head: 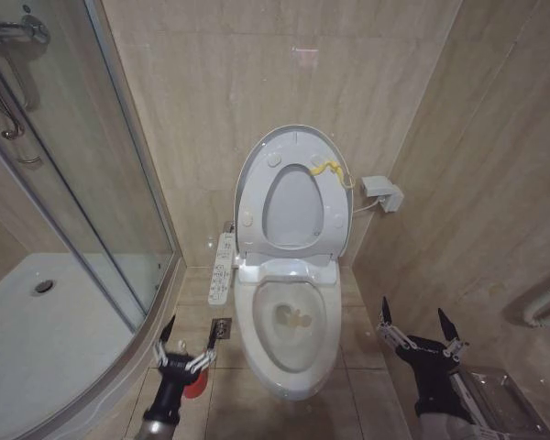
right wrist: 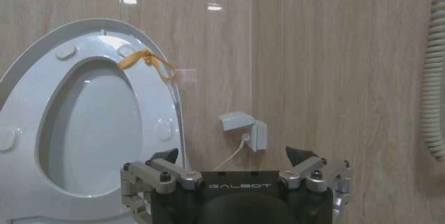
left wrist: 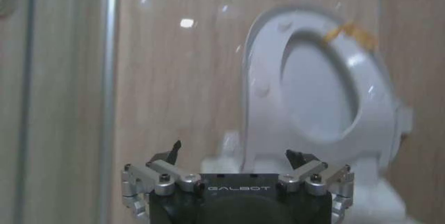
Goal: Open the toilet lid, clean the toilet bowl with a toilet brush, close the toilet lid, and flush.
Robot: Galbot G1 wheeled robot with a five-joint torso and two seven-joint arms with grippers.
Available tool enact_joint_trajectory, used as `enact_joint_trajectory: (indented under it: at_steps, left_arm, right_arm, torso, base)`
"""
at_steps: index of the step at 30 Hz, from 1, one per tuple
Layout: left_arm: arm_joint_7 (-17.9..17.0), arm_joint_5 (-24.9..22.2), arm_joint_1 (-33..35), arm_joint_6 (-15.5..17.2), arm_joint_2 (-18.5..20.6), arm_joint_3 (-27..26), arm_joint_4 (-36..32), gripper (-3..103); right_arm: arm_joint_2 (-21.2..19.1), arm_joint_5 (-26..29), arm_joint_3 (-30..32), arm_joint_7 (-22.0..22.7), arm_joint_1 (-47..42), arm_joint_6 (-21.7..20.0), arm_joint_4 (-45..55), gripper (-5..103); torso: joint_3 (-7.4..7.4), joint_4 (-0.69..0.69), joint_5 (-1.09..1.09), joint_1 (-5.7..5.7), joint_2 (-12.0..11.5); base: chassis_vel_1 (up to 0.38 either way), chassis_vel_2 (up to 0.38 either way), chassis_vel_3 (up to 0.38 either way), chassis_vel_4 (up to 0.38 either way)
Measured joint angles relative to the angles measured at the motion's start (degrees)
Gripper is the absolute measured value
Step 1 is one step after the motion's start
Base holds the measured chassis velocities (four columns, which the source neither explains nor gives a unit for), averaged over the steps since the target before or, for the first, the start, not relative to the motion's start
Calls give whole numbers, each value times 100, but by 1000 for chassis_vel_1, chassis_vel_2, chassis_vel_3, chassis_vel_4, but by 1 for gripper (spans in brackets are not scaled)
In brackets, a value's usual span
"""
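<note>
Standing raised toilet lid (head: 257, 183), both pincers released, left pincer (head: 184, 346) above something red, possibly the holder (head: 194, 388), right pincer (head: 416, 328)

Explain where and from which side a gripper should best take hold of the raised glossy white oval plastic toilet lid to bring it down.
Probably the top rim of the glossy white oval plastic toilet lid, near the yellow tag. The lid stands upright against the tiled wall, hinged at its base, so only the front is free. The open right gripper, low beside the white ceramic bowl, is on the tag's side.

Dim, even light; ceiling-lamp glare on wall tiles (right wrist: 208, 7) — left wrist view blurred
</note>
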Motion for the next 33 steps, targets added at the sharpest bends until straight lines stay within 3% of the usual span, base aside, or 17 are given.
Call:
enact_joint_trajectory:
  at_steps: [5,6,8,14,21,26,30,33]
  left_arm:
    - [-160,102,302,-381,1,-112,764,100]
    - [-185,106,293,-505,-30,-129,1008,90]
    - [-158,132,233,-681,-66,-208,1388,90]
    - [188,25,-453,-1101,45,-450,2566,94]
    - [633,-177,-1608,-1222,300,-499,3749,95]
    - [920,-410,-2019,-1229,450,-359,4350,95]
    - [1285,-535,-2570,-1542,532,-347,5324,94]
    - [1411,-579,-2817,-1616,565,-340,5689,94]
  right_arm:
    - [0,0,0,0,0,0,0,100]
    - [0,0,0,0,0,0,0,100]
    - [0,0,0,-1,0,0,0,100]
    - [0,0,0,0,0,0,0,100]
    - [0,0,0,0,0,0,0,100]
    - [0,0,-1,0,0,0,0,100]
    - [0,0,0,0,0,0,0,100]
    - [0,0,0,0,0,0,0,100]
  torso:
    - [0,1,1,0,0]
    - [0,0,1,0,0]
    - [0,1,-1,0,0]
    - [0,-1,0,0,0]
    - [1,-2,0,2,-1]
    - [1,0,0,2,-1]
    - [1,0,-1,2,-1]
    - [1,0,1,2,-1]
  base:
    - [0,0,0,0]
    - [0,0,0,0]
    - [0,0,0,0]
    - [0,0,0,0]
    - [0,0,0,0]
    - [0,0,0,0]
    - [0,0,0,0]
    - [0,0,0,0]
